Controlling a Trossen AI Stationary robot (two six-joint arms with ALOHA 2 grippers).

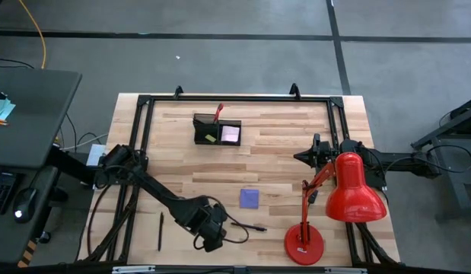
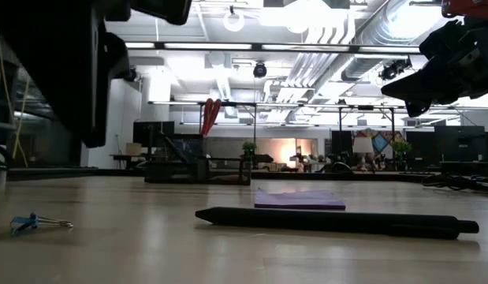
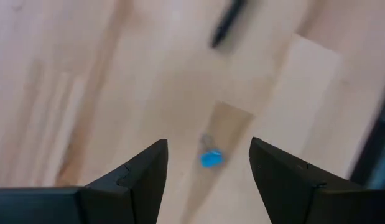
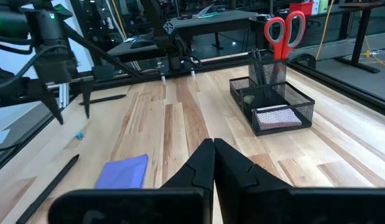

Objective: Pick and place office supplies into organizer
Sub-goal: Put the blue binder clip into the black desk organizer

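Red-handled scissors (image 4: 284, 29) stand in the black mesh organizer (image 4: 273, 99) (pink pad (image 1: 230, 135) inside); a purple pad (image 1: 249, 198), blue clip (image 3: 210, 158), black pen (image 2: 337, 222) lie on the pale wood desk (image 1: 281, 160).

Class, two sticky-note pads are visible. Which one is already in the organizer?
The pink pad, lying in the organizer. The purple pad lies loose on the table.

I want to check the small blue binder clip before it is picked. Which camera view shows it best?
The left wrist view: the small blue binder clip lies on the wooden table between the open left tool's fingers. The low view shows it sideways; the right wrist view shows a blue speck; the high view hides it.
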